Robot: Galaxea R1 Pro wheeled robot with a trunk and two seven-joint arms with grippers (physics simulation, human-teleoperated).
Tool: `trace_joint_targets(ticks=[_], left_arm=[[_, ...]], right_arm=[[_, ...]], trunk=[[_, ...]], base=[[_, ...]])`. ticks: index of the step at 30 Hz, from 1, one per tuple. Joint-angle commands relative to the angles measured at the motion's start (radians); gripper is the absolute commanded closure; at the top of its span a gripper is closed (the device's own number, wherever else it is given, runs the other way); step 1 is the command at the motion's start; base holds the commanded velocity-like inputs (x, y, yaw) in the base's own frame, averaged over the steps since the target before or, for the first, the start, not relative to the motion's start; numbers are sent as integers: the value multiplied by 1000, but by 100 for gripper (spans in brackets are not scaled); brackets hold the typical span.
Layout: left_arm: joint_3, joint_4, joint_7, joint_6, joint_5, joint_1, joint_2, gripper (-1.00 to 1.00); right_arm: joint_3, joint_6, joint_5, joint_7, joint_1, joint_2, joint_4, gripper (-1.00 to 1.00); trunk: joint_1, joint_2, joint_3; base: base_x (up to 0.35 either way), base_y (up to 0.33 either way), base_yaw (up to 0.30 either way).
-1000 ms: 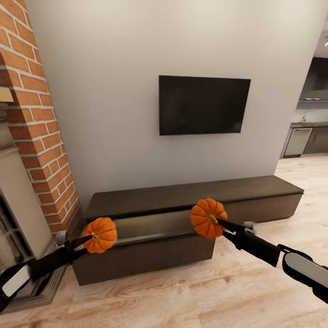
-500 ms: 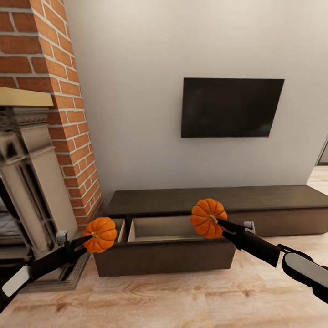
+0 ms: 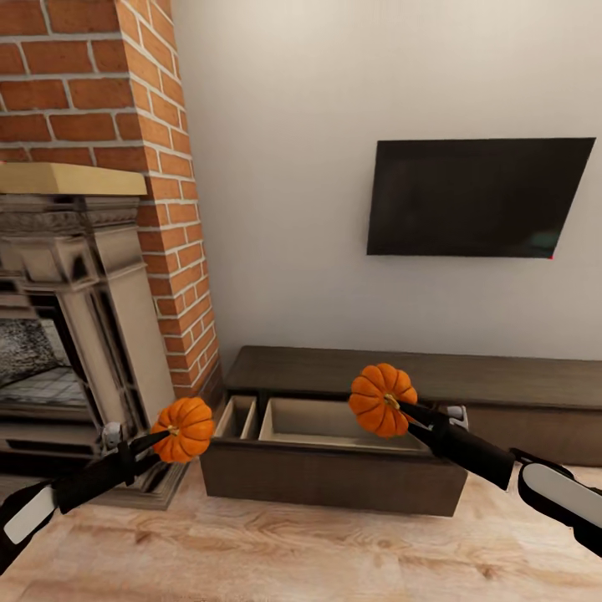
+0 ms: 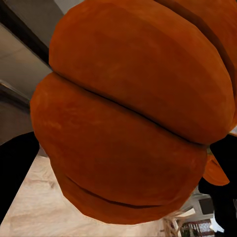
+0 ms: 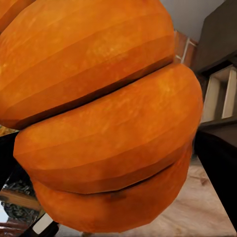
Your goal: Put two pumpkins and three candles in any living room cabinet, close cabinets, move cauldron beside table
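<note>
Two ribbed orange pumpkins are held in the air. My left gripper (image 3: 167, 432) is shut on the stem side of one pumpkin (image 3: 185, 429) (image 4: 133, 113), in front of the fireplace base and left of the cabinet. My right gripper (image 3: 400, 407) is shut on the other pumpkin (image 3: 382, 400) (image 5: 98, 113), which hangs over the open drawer (image 3: 330, 422). The cabinet (image 3: 418, 372) is a long, low, dark brown unit under the wall TV; its left drawer is pulled out, showing a pale wood inside with a narrow side compartment (image 3: 237, 416). Candles and cauldron are out of view.
A brick chimney (image 3: 125, 100) with a stone fireplace (image 3: 75, 309) stands at the left, its base close to the open drawer. A black TV (image 3: 477, 196) hangs on the white wall. Pale wooden floor (image 3: 301, 543) lies in front of the cabinet.
The whole view has swung left: the fireplace has come in and the TV and cabinet have slid right. Both arms hold their pumpkins in the same pose.
</note>
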Motion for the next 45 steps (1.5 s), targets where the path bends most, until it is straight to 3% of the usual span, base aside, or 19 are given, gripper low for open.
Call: trace_joint_targets(ticks=[1, 16, 38, 45], left_arm=[[-6, 1, -2, 8, 9, -2, 1, 100], [-2, -24, -2, 9, 9, -1, 2, 100], [-2, -24, -2, 8, 9, -1, 1, 100], [-2, -25, -2, 8, 9, -1, 1, 100]], right_arm=[[3, 3, -11, 3, -2, -1, 0, 100], [3, 3, -12, 5, -2, -1, -1, 100], [3, 1, -12, 3, -2, -1, -2, 100], [2, 1, -11, 3, -2, 9, -1, 100]], trunk=[[0, -1, -1], [0, -1, -1], [0, -1, -1], [0, -1, 4]], base=[[0, -282, 289], [14, -209, 269], [0, -1, 6], [0, 0, -197]])
